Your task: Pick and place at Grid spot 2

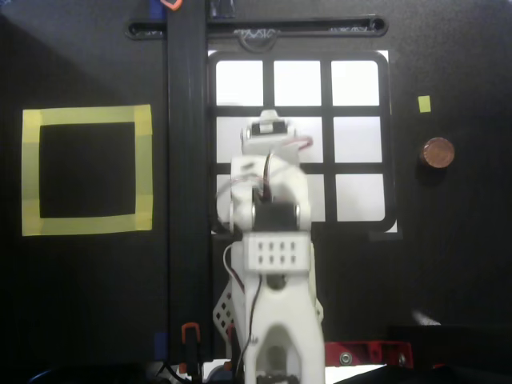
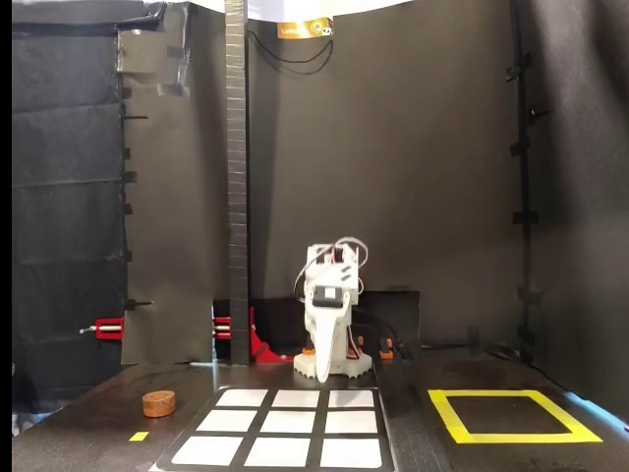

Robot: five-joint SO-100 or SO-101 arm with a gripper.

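Claw (image 2: 324, 369) hung folded down near the base, its jaws' spread impossible to read, nothing visibly in it, while the brown disc (image 1: 437, 152) sat well right of the grid in the overhead view, so a misjudged sideways reach risked missing it, leaving Grid spot 2 (image 1: 298, 83) empty.

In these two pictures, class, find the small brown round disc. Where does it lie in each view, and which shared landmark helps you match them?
Overhead view: the brown disc lies at the right, outside the black-framed grid, level with its middle row.
Fixed view: the disc lies at lower left, left of the grid.
Shared landmark: the small yellow tape marker, above the disc in the overhead view and in front of it in the fixed view.
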